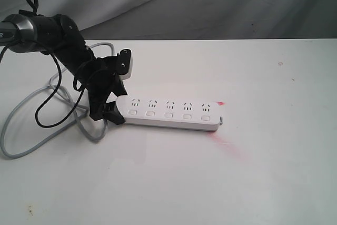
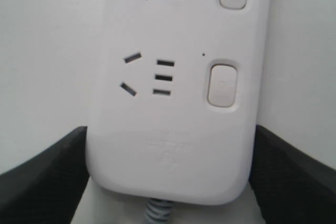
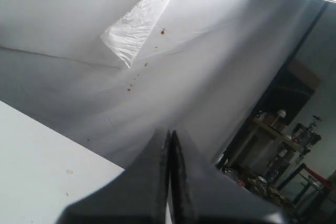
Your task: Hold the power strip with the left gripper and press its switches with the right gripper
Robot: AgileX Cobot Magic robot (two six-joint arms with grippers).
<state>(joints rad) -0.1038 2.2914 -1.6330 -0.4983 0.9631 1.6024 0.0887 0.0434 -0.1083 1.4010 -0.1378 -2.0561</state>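
Left wrist view has the left gripper (image 2: 170,148) closed across the cord end of the power strip (image 2: 176,103), one black finger (image 2: 50,177) against each long edge, apparently touching. In the exterior view this claw (image 1: 109,112) sits at the strip's (image 1: 171,113) rounded end, the one its grey cord (image 1: 31,146) leaves from. The strip lies flat on the white table (image 1: 253,183) with its sockets facing up.

The right gripper (image 3: 169,132) has its fingers pressed together with nothing between them. It points at a draped backdrop, well away from the strip, and the exterior view does not show it.

The strip looks like a stiff, smooth, fairly light plastic bar, so it would probably skate on the table or swing about the clamped end under a sideways push. Gripping the narrow width at the cord end seems sound, as it leaves every switch uncovered. The switches (image 1: 168,114) run in a row along the strip's edge nearer the camera, one under each socket set. The nearest one (image 2: 222,85) lies just beyond the fingers, so a press there should come straight down.
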